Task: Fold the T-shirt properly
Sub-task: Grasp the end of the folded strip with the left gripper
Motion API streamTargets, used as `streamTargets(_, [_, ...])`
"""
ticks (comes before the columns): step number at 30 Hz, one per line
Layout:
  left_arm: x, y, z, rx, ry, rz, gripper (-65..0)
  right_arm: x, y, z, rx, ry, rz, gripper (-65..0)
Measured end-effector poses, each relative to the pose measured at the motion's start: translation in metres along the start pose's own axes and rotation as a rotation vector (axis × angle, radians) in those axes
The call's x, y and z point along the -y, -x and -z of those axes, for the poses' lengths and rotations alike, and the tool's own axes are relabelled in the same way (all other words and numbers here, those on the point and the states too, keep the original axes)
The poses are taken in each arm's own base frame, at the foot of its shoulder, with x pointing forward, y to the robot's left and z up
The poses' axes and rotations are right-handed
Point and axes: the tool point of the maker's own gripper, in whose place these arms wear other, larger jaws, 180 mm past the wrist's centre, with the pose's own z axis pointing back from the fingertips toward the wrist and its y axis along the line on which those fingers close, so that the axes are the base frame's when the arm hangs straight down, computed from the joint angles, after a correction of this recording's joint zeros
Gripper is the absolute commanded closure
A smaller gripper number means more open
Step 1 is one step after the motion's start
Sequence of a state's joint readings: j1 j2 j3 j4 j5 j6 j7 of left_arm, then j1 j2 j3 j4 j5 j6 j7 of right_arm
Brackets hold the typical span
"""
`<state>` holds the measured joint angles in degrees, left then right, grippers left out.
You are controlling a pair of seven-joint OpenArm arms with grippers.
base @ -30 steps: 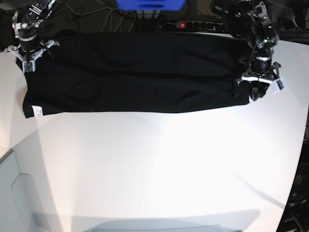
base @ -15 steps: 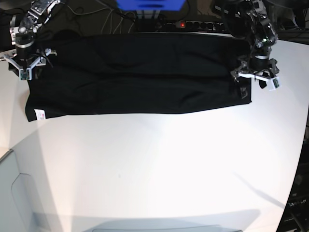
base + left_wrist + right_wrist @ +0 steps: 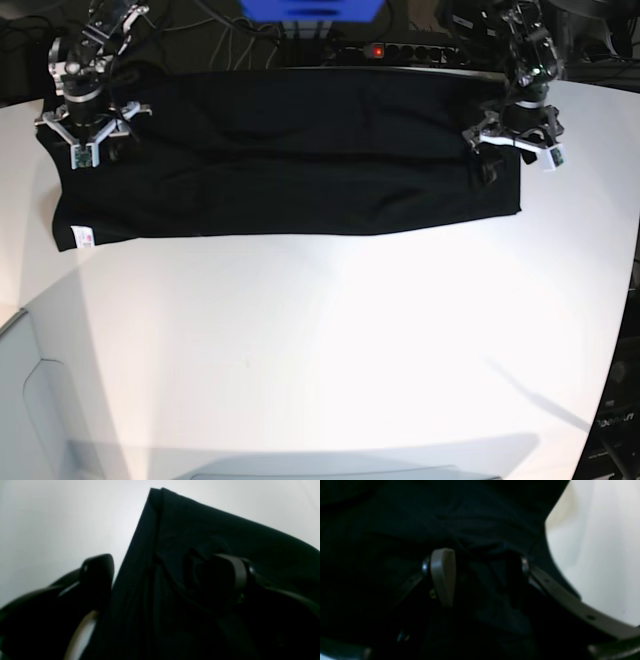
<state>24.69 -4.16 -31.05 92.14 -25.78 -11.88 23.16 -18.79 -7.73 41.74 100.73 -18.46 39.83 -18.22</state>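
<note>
- At the far left of the base view, the right gripper [image 3: 88, 135] hangs over the T-shirt's left end, near its far corner. In the right wrist view its 2 fingers [image 3: 443, 576] stand wide apart with rumpled black cloth lying between and below them; nothing is pinched. White table shows just past the cloth's edge on the right of that view.
- A small white tag [image 3: 82, 237] sits at the near left corner of the shirt, well apart from the right gripper.
- The T-shirt [image 3: 290, 150] lies as a long, flat black band along the far side of the white table [image 3: 330, 350], running nearly the whole width between the 2 arms. Faint creases run lengthwise across it. No printed graphic shows on the upward face.
- Behind the shirt's far edge, a power strip [image 3: 400, 50] with a red light lies among cables.
- At the right, the left gripper [image 3: 512, 150] hovers over the shirt's right end, just inside its edge. In the left wrist view its fingers [image 3: 97, 570] are spread wide: 1 over bare table beside the cloth's folded edge, the other over the cloth. It grips nothing.
- The shirt's near right corner [image 3: 515, 208] lies flat on the table.
</note>
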Motion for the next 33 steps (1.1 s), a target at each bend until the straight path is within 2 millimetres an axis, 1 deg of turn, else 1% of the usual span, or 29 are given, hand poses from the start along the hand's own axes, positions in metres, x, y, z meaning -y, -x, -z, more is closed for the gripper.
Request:
streamTargets(3, [0.009,0.002,0.005,0.005,0.024,0.002,-57.2,0.0,0.001,0.0,-0.001,-0.001,0.001,-32.9])
streamTargets(5, [0.01,0.002,0.006,0.003,0.027,0.005,-57.0,0.0,0.001,0.0,-0.001,-0.001,0.0,-32.9])
streamTargets(6, [0.009,0.003,0.006,0.002,0.027,0.004,-55.8,0.0,0.0,0.001,0.0,-0.001,0.0,-32.9])
streamTargets(7, [0.009,0.003,0.006,0.006,0.028,0.004,-53.2,0.0,-0.002,0.002,0.004,0.0,0.001,-32.9])
streamTargets(8, [0.009,0.004,0.006,0.005,0.028,0.004,-49.5,0.001,-0.003,0.002,0.006,0.001,0.0,-32.9])
streamTargets(11, [0.007,0.006,0.005,-0.008,0.026,0.003,-33.9,0.001,-0.007,0.004,0.015,0.002,0.001,-32.9])
streamTargets(13, [0.005,0.007,0.005,-0.011,0.022,0.001,-24.8,0.001,-0.006,0.003,0.013,0.002,0.001,-32.9])
streamTargets(19, [0.006,0.008,0.006,-0.023,0.025,-0.001,-8.6,0.001,-0.006,0.003,0.012,0.002,0.001,-32.9])
streamTargets(20, [0.004,0.008,0.005,-0.026,0.026,-0.005,-5.5,0.001,-0.006,0.003,0.012,0.002,0.001,-32.9])
streamTargets(21, [-0.002,0.005,0.004,-0.024,0.014,-0.01,-1.7,0.001,-0.006,0.003,0.013,0.002,0.002,-32.9])
streamTargets(22, [-0.009,0.0,0.004,-0.013,-0.007,-0.019,0.0,0.0,-0.005,0.003,0.011,0.001,0.002,-32.9])
streamTargets(25, [-0.03,-0.023,0.006,0.038,-0.077,-0.04,-0.2,-0.005,-0.007,0.006,0.019,-0.015,0.003,-32.9])
streamTargets(28, [-0.037,-0.042,0.007,0.09,-0.095,-0.052,0.0,-0.017,-0.006,0.012,0.032,-0.052,0.024,-32.9])
streamTargets(30, [-0.039,-0.046,0.007,0.1,-0.1,-0.057,0.0,-0.022,-0.006,0.015,0.047,-0.067,0.046,-32.9])
streamTargets(33, [-0.04,-0.046,0.007,0.1,-0.104,-0.06,0.0,-0.026,-0.007,0.02,0.07,-0.084,0.084,-32.9])
